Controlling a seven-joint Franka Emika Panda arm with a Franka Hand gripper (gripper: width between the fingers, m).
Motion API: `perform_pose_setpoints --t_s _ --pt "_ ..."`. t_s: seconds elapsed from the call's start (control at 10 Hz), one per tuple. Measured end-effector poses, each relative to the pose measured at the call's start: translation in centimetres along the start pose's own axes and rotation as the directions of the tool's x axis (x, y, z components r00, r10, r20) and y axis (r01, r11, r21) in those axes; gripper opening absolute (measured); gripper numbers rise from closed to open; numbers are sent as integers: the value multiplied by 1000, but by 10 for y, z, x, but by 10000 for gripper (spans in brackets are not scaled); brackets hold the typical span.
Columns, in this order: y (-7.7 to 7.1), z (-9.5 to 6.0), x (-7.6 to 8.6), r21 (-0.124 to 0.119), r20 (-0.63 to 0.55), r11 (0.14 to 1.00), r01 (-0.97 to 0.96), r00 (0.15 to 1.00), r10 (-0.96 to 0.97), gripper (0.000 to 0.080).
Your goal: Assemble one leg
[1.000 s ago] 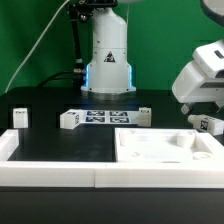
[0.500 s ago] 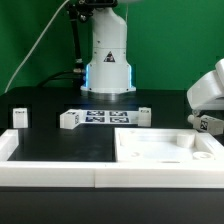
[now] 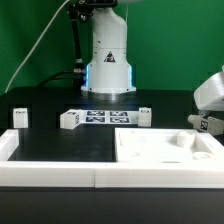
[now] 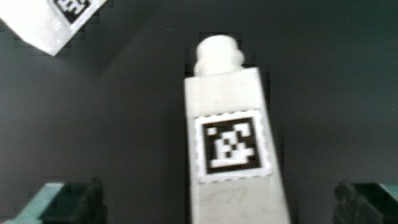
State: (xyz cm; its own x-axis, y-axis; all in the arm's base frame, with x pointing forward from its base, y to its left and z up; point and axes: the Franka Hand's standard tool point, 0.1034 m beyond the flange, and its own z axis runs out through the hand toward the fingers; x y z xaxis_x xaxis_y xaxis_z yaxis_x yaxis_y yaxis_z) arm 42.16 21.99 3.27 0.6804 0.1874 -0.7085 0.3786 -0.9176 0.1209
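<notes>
- We see the black bench point(image 3: 45, 140) filling the lower part of the exterior view, with a white rail point(image 3: 50, 166) along the edge nearest that camera
- The arm point(image 3: 108, 55) stands on its white base at the middle of the far edge of the bench, and its white end reaches in over the edge at the exterior view's right
- A large flat white part point(image 3: 150, 152) lies in the near corner at the exterior view's right, just behind the rail
- The marker board point(image 3: 100, 118) lies flat in the middle of the bench, in front of the arm's base
- The hand point(image 4: 214, 205) is spread wide, and in the wrist view we see its two dark fingertips point(image 4: 63, 200) well apart, one on each side of the leg; neither touches it, so the hand grips nothing
- The leg point(image 4: 226, 130) lies on the bare bench between those fingertips, tag upward and its narrow rounded peg pointing away from the hand; in the exterior view we place it point(image 3: 205, 123) close to the edge at that view's right, just behind the flat part
- Three small white tagged pieces sit on the bench: one point(image 3: 17, 117) near the edge at the exterior view's left, and one point(image 3: 68, 120) at each end point(image 3: 143, 115) of the marker board
- A corner of another white tagged piece point(image 4: 63, 20) shows in the wrist view beyond the leg, and we cannot tell which part it is
</notes>
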Motion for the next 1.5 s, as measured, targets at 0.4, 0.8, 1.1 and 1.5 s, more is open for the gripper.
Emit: perform_pose_setpoints --t_s 0.4,0.8,1.1,1.5 --pt "-5 10 3 5 -2 1000 17 1000 -17 649" --pt "-9 29 7 13 -20 1000 25 1000 -24 649" --pt "-10 30 6 10 -20 1000 24 1000 -24 457" --pt "-10 30 6 10 -19 1000 24 1000 -24 291"
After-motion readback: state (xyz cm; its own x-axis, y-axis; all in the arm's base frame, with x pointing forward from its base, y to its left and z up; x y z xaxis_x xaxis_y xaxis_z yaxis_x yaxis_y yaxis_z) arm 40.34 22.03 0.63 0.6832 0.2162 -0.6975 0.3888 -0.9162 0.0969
